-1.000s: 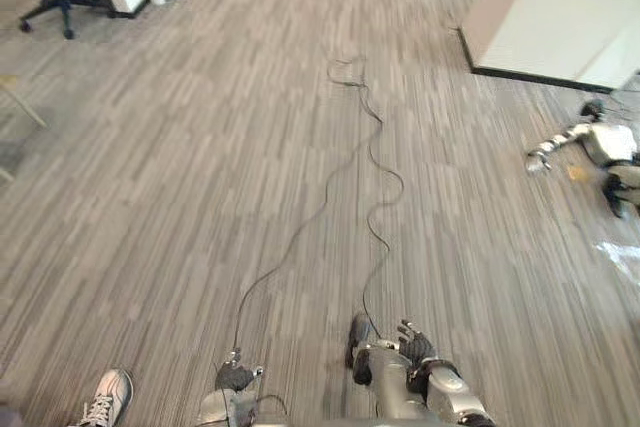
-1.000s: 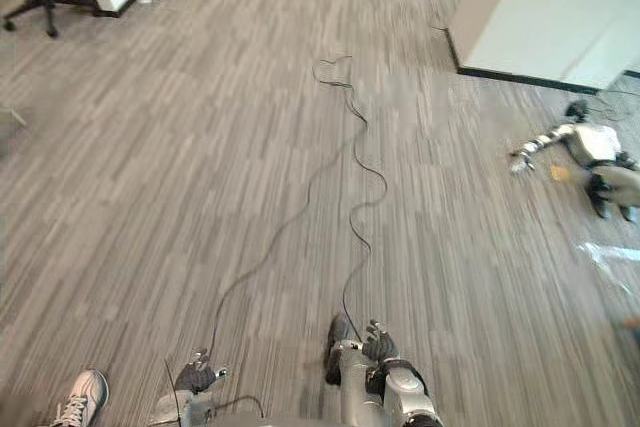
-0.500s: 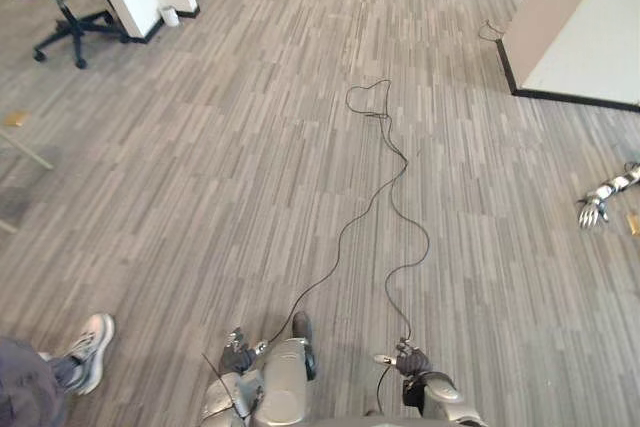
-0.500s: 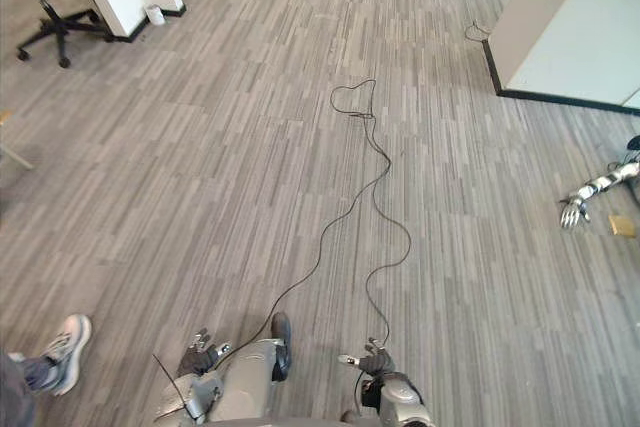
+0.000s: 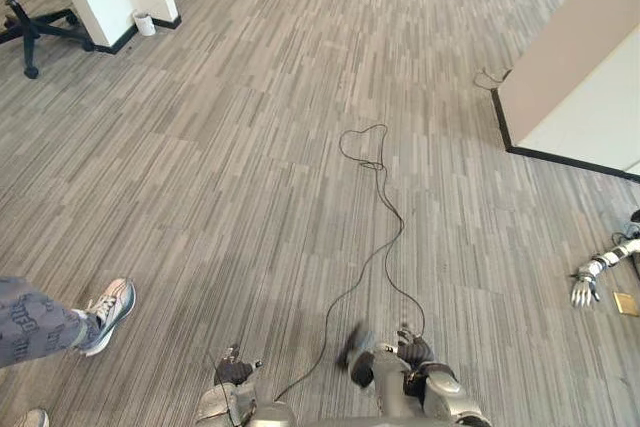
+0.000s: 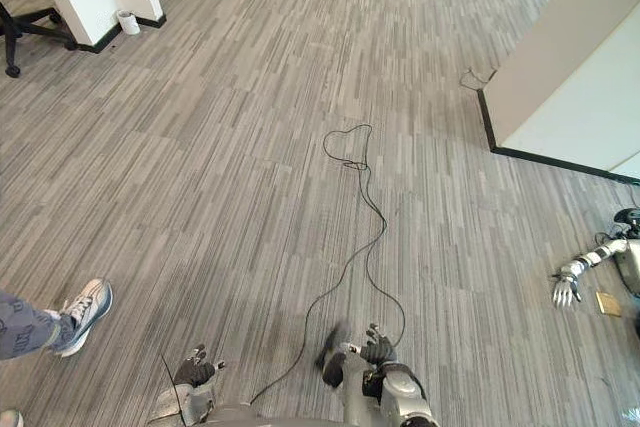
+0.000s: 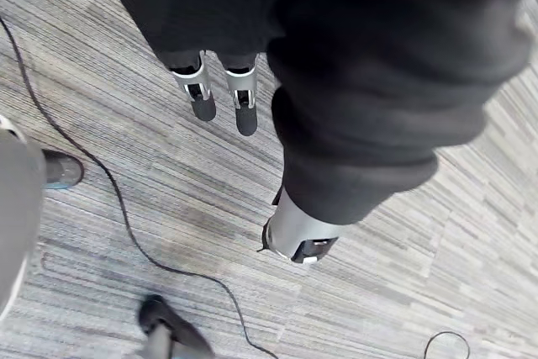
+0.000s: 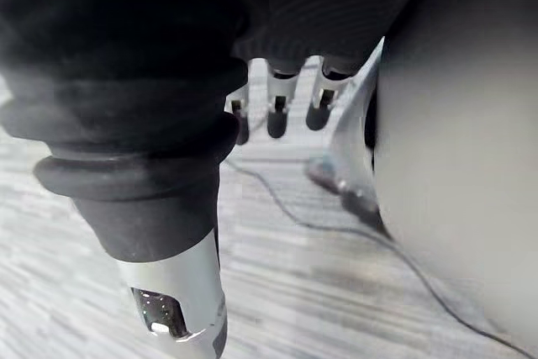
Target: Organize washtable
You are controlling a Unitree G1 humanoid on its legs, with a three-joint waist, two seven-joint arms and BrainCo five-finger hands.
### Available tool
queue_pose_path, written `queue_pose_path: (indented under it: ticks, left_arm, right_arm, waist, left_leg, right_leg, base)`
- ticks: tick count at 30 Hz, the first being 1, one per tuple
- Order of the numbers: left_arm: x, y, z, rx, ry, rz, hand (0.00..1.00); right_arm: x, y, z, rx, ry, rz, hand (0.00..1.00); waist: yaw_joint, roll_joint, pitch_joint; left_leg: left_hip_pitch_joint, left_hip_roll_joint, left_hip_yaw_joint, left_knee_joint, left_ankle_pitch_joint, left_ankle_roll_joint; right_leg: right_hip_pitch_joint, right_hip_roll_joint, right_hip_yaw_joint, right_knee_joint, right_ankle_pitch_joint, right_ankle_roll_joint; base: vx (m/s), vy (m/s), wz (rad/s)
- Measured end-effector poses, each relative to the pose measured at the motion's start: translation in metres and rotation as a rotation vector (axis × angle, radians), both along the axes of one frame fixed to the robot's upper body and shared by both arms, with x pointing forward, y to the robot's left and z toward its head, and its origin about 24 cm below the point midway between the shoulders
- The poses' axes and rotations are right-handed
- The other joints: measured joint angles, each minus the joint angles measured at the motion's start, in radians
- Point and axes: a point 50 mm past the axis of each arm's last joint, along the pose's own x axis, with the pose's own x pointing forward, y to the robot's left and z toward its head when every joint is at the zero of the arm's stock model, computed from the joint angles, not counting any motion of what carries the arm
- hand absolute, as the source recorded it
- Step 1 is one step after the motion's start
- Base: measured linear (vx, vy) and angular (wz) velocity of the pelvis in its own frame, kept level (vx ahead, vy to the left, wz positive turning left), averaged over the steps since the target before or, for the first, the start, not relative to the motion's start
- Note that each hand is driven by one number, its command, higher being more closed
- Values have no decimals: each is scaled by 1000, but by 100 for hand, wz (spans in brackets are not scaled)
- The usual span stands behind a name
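Beneath the relaxed, empty left hand point(image 5: 232, 372) and right hand point(image 5: 413, 352) lies grey striped carpet floor point(image 5: 250, 147). The washtable's place cannot be told: locate it first, 2 hands low, clear of the person's white shoe point(image 5: 108, 304).

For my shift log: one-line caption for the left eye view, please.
Left hand and right hand hang open above the grey carpet, a person's shoe at the left.

Person's shoe point(image 5: 108, 304) perhaps a step forward.
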Motion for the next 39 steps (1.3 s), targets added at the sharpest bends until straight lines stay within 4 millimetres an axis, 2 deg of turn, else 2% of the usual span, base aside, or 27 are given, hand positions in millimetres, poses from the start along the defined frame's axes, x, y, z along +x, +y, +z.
queue_pose_path:
  ticks: [1,2,3,4,5,6,7,9,11,13,15,16,17,18,19,20,22,24,25,26,28,31,33,34,35,37,39]
  left_arm:
    - [-7,5,-1,17,17,3,0]
    - [-7,4,-1,17,18,-3,0]
    - [-11,1,-3,6,26,8,0]
    - [-11,-1,-3,0,25,14,0]
    - [-11,-9,-4,-31,19,48,0]
    - [-10,-13,-4,-46,12,68,0]
    - [-8,-14,-4,-49,7,63,0]
    - [4,-8,3,-36,-45,47,0]
    - [9,-2,7,-27,-80,58,0]
    - [16,1,11,-26,-119,71,0]
    - [21,2,14,-24,-144,79,0]
    - [21,0,14,-31,-143,82,0]
    - [20,-1,14,-36,-142,85,0]
    - [20,1,14,-37,-142,92,0]
    - [21,6,15,-28,-148,97,0]
    - [21,7,15,-32,-149,105,0]
    - [19,11,13,-18,-125,89,0]
    - [18,14,12,-4,-93,56,0]
    - [11,12,8,-5,-63,40,0]
    - [9,11,7,-7,-51,32,0]
    - [7,7,5,-6,-28,-1,0]
    - [6,-2,1,-10,2,-54,0]
    - [3,-2,-1,5,18,-77,0]
    - [0,-1,-1,7,25,-73,0]
    - [-2,0,-2,9,29,-69,0]
    - [-5,-1,-2,1,28,-55,0]
    - [-3,-6,-2,-22,17,-27,0]
  right_arm:
    - [-6,0,-2,4,17,-3,0]
    - [-6,0,-2,3,19,-5,0]
    - [-5,-4,-2,1,14,-17,0]
    - [-5,-5,-1,0,10,-20,0]
    - [-2,-7,1,-2,-1,-19,0]
    - [0,-7,2,-10,-6,-2,0]
    - [0,-6,2,-9,-8,2,0]
    - [-2,4,0,20,11,2,0]
    - [-9,10,-5,36,44,6,0]
    - [-11,13,-7,30,71,25,0]
    - [-5,13,-6,20,68,36,0]
    - [-6,10,-6,12,72,34,0]
    - [-9,7,-8,3,80,31,0]
    - [-13,9,-9,10,94,30,0]
    - [-15,14,-10,26,99,26,0]
    - [-17,15,-11,32,102,17,0]
    - [-24,14,-13,44,112,-13,0]
    - [-20,14,-11,47,97,-12,0]
    - [-18,12,-10,43,86,-12,0]
    - [-17,12,-9,42,80,-12,0]
    - [-13,12,-7,45,54,-12,0]
    - [-3,6,-2,29,7,-4,0]
    - [1,1,0,16,-8,0,0]
    - [3,1,1,12,-14,5,0]
    - [2,1,1,10,-11,5,0]
    - [2,-1,1,6,-11,7,0]
    - [3,-7,2,3,-20,-16,0]
  waist:
    - [-5,-22,-17]
    - [-9,-14,-18]
    - [-28,22,-31]
    - [-29,35,-30]
    - [-22,83,-35]
    - [-16,118,-34]
    - [-15,129,-30]
    - [-12,99,-7]
    - [13,64,-9]
    - [33,41,-2]
    - [38,25,12]
    - [55,45,5]
    - [65,54,3]
    - [84,37,-3]
    - [83,14,-9]
    - [83,5,-14]
    - [69,-22,-14]
    - [51,-33,-11]
    - [42,-12,0]
    - [36,-7,-1]
    - [27,3,-2]
    - [4,11,6]
    - [-17,5,12]
    - [-23,4,13]
    - [-24,2,10]
    - [-26,13,4]
    - [-30,47,-2]
  left_leg:
    - [44,-12,-18,51,-26,-42]
    - [40,-3,-30,105,-33,-53]
    - [-36,61,-57,339,-19,-78]
    - [-58,77,-60,392,-7,-95]
    - [-142,154,-69,629,106,-135]
    - [-233,206,-78,832,287,-189]
    - [-284,231,-69,927,270,-187]
    - [-428,292,14,1113,155,-128]
    - [-506,285,56,1061,114,-87]
    - [-624,235,74,831,74,-63]
    - [-672,123,26,329,126,-94]
    - [-665,110,9,151,179,-112]
    - [-672,111,2,113,229,-115]
    - [-670,101,-2,175,318,-70]
    - [-682,85,-7,229,298,-40]
    - [-686,77,-7,275,267,6]
    - [-624,28,8,349,154,65]
    - [-537,0,16,346,101,85]
    - [-415,-12,15,302,63,94]
    - [-368,-13,14,273,58,96]
    - [-255,-13,7,175,53,93]
    - [-137,-9,-16,72,52,91]
    - [-45,-31,-28,-7,39,69]
    - [-1,-39,-32,-26,13,29]
    - [36,-41,-33,-29,-17,15]
    - [58,-25,-68,47,-79,-13]
    - [-81,38,-92,416,-72,-57]
  right_leg:
    - [1,27,83,11,50,-100]
    - [-2,41,109,41,91,-136]
    - [25,62,88,84,123,-151]
    - [34,73,83,88,117,-148]
    - [82,134,84,83,68,-149]
    - [124,178,116,72,30,-162]
    - [150,192,126,63,16,-164]
    - [307,200,180,-14,-30,-146]
    - [400,180,211,-79,-40,-124]
    - [478,153,236,-132,-66,-86]
    - [547,98,256,-160,-109,-44]
    - [566,95,265,-169,-128,-22]
    - [586,101,278,-180,-141,-5]
    - [633,84,289,-192,-169,2]
    - [634,62,275,-160,-181,-12]
    - [613,38,263,-70,-189,8]
    - [462,-78,290,411,-167,72]
    - [355,-137,302,746,-111,54]
    - [300,-166,260,903,-118,43]
    - [283,-167,233,915,-127,28]
    - [199,-151,148,851,-155,-4]
    - [90,-69,30,414,-163,-3]
    - [54,-25,-14,19,-29,52]
    - [31,-26,-14,2,-13,47]
    - [22,-16,-9,12,-6,23]
    - [13,36,72,54,61,-128]
    - [36,54,70,113,104,-147]
  base:
    - [742,-55,24]
    - [1075,-117,44]
    - [616,-73,27]
    - [752,-94,-2]
    - [594,-24,-60]
    - [732,-16,-75]
    - [698,31,-69]
    - [796,26,-36]
    - [611,34,-29]
    - [643,142,-27]
    - [623,273,-30]
    - [461,225,-48]
    - [593,313,-56]
    - [482,248,-38]
    - [745,362,-26]
    - [635,300,-2]
    - [685,359,9]
    - [604,286,13]
    - [590,244,6]
    - [547,209,0]
    - [457,151,4]
    - [595,110,32]
    - [551,32,56]
    - [696,12,52]
    - [664,-25,49]
    - [737,-44,45]
    - [791,-118,36]
